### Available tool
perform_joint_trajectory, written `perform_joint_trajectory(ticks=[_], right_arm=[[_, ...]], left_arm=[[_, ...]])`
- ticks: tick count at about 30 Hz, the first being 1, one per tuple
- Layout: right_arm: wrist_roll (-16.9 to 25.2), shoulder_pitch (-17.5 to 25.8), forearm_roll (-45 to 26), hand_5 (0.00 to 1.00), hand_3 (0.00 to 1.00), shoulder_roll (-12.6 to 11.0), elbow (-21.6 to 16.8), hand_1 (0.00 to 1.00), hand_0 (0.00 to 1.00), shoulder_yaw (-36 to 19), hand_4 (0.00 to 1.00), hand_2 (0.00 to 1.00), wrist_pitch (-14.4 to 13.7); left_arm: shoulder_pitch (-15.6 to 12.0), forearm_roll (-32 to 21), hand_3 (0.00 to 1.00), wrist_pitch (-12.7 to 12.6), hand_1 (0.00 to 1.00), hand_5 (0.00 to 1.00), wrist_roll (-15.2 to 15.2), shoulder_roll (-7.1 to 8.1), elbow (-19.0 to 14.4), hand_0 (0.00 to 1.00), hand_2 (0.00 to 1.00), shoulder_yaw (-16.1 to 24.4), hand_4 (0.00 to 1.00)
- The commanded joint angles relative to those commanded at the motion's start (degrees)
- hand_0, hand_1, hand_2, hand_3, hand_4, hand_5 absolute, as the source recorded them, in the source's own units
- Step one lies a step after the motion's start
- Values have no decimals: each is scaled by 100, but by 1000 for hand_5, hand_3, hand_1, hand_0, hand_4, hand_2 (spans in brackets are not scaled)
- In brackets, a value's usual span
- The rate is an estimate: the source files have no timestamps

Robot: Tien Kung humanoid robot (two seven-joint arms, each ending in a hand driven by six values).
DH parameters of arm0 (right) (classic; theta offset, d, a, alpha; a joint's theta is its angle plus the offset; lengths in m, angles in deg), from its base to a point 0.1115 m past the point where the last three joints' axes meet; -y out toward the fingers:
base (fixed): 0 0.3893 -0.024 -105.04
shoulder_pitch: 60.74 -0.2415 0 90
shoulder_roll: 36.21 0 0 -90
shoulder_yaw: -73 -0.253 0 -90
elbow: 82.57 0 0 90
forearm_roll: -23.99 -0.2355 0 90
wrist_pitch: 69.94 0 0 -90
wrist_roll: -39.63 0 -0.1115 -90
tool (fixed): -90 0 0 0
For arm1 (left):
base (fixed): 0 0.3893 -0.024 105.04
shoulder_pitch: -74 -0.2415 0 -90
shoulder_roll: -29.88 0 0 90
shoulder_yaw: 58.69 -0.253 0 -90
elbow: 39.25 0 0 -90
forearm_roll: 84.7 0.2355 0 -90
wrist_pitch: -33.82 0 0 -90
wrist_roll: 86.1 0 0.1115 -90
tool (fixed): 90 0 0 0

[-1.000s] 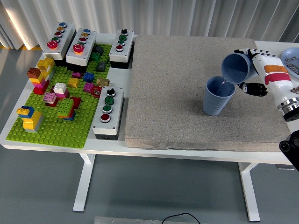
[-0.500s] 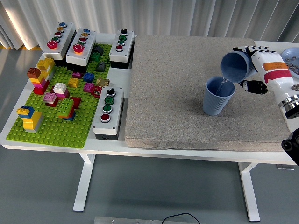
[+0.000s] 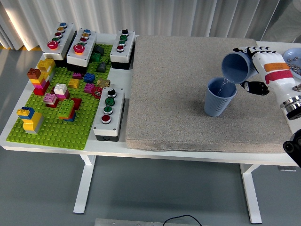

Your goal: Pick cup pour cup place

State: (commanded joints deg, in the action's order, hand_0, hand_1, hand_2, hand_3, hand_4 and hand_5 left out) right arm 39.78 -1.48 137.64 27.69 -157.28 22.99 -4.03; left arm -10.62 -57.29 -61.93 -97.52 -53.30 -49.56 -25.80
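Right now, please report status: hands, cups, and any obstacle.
Right robot hand grips tilted blue cup, pouring. Upright blue cup on grey mat receives a thin stream. Left hand out of view. No obstacle near the cups.

Two matt ribbed plastic cups [image 3: 220, 96] over a rough grey felt-like mat [image 3: 188, 89]; glossy plastic bricks [image 3: 56, 94].

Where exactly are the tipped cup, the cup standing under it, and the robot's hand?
tipped cup [image 3: 236, 67], head view, on its blue inner wall near the mouth
standing cup [image 3: 217, 104], head view, on its ribbed outer side
right hand [image 3: 264, 63], head view, on the white back of the hand
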Motion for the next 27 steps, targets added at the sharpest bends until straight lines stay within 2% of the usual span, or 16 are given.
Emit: perform_joint_trajectory(ticks=[27], right_arm=[[52,-72,12,50,568,-60,161,675,859,131,657,536,-116]], left_arm=[[-10,3,679,-4,777,946,1,3,0,730,823,-9,510]])
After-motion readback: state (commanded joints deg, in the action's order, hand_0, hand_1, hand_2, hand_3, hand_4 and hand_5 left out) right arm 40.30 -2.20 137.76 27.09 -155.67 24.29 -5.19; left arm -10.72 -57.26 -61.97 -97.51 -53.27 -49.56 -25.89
